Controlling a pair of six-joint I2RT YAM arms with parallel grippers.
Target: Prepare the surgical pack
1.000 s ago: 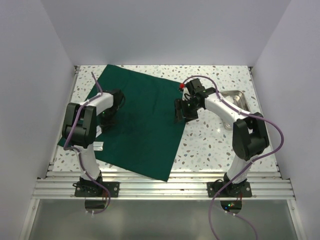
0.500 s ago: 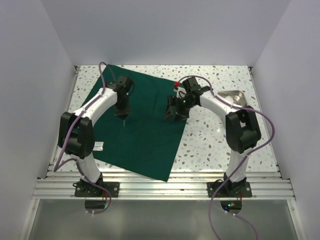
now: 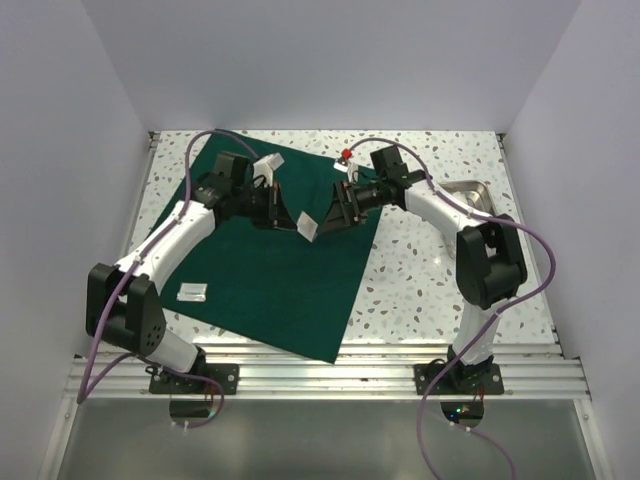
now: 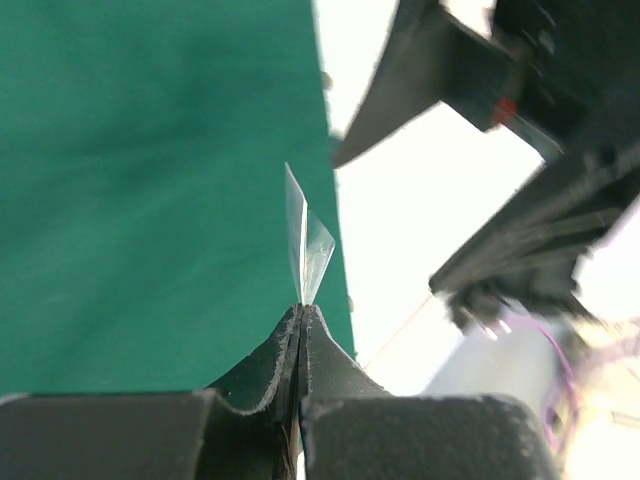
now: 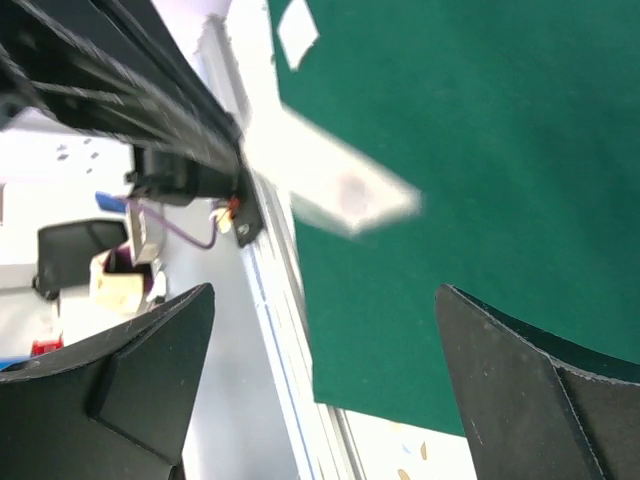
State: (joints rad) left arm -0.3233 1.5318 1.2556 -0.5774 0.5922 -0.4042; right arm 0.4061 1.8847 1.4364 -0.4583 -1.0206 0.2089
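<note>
The dark green cloth (image 3: 270, 270) lies flat on the table. My left gripper (image 3: 296, 219) is shut on a small white gauze packet (image 3: 308, 227) and holds it in the air above the cloth's right part. In the left wrist view the packet (image 4: 306, 245) sticks up edge-on from the shut fingertips (image 4: 302, 312). My right gripper (image 3: 338, 214) is open, facing the packet and close to it without touching. In the right wrist view the packet (image 5: 340, 185) is blurred, ahead of the open gripper (image 5: 322, 295). A second gauze packet (image 3: 191, 291) lies on the cloth at the left. The steel tray (image 3: 480, 190) is partly hidden by the right arm.
The speckled tabletop (image 3: 420, 275) lies bare to the right of the cloth. A metal rail (image 3: 320, 372) runs along the near edge. White walls close in the left, back and right sides. The two arms meet above the cloth's right part.
My left arm has swung right from the cloth's left part and now holds the packet raised at the centre. My right gripper has turned towards it and moved slightly back.
</note>
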